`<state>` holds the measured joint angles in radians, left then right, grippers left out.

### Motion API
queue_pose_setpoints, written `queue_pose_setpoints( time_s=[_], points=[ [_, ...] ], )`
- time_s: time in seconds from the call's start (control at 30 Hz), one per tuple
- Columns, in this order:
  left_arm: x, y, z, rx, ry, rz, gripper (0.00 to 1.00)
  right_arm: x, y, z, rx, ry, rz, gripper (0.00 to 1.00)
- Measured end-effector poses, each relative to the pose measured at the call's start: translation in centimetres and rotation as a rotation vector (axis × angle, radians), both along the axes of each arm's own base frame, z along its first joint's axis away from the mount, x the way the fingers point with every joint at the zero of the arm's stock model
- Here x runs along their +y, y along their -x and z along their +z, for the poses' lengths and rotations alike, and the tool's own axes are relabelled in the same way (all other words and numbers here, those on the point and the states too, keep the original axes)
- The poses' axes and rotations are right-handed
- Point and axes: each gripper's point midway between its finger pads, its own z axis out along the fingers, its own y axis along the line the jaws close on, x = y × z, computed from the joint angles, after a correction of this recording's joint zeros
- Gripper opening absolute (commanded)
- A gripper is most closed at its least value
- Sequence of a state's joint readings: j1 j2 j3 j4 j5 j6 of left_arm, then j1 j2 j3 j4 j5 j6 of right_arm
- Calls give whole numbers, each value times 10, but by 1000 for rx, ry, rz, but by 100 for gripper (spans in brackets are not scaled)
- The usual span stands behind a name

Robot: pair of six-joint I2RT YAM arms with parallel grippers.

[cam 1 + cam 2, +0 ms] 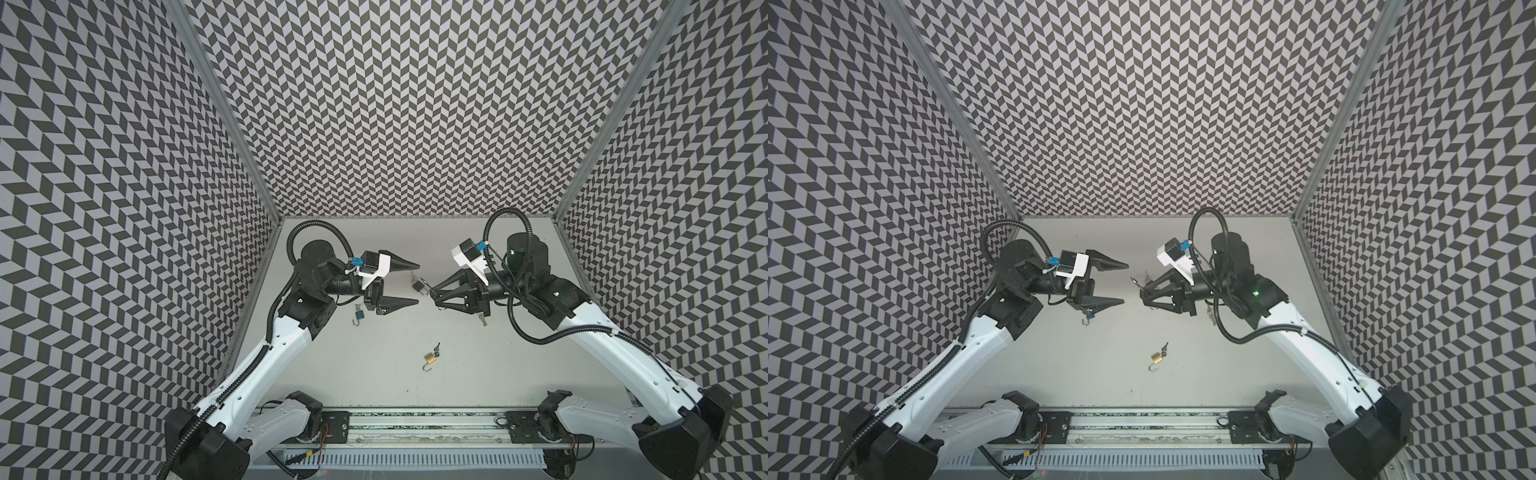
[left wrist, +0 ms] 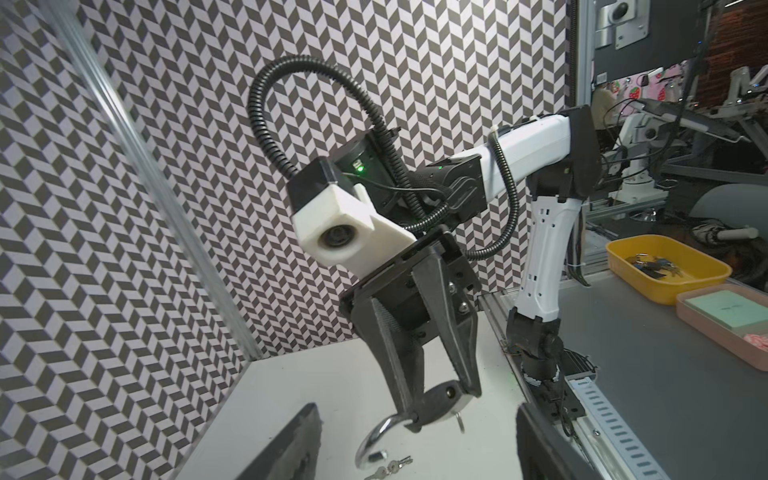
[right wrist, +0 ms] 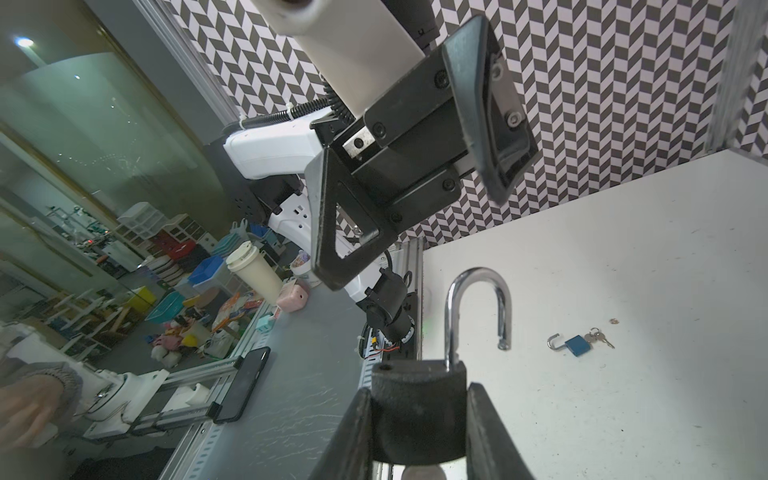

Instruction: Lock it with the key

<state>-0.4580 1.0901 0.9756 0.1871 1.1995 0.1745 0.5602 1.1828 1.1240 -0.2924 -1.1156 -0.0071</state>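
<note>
White table (image 1: 353,374) inside chevron walls (image 1: 395,124). My right gripper (image 1: 433,296) is clamped on the dark padlock (image 3: 417,399), its shackle (image 3: 478,291) swung open past the jaws. Facing it, just beyond, my left gripper (image 1: 1126,282) stands wide and empty. I judge closing the shackle is next: the left jaws must line up on that loop. A key shows just under the dark padlock.

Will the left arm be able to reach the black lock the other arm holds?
Probably yes: the left gripper is open and faces the black padlock clamped in the right gripper, with nothing between them.
</note>
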Motion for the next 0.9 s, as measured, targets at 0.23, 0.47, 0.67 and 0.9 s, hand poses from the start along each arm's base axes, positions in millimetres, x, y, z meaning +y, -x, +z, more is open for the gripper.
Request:
queue_pose_setpoints(
  time_s=[0.23, 0.47, 0.67, 0.9],
  points=[
    [-7, 2, -11, 37, -24, -40, 51, 6, 2, -4, 32, 6, 35, 0],
    [-9, 6, -15, 43, -34, -56, 36, 8, 3, -3, 36, 5, 44, 0],
    [-10, 5, -18, 46, -40, -59, 25, 8, 4, -3, 37, 4, 49, 0],
    [-10, 3, -20, 59, -47, -56, 3, 9, 7, -1, 32, -2, 61, 0]
  ],
)
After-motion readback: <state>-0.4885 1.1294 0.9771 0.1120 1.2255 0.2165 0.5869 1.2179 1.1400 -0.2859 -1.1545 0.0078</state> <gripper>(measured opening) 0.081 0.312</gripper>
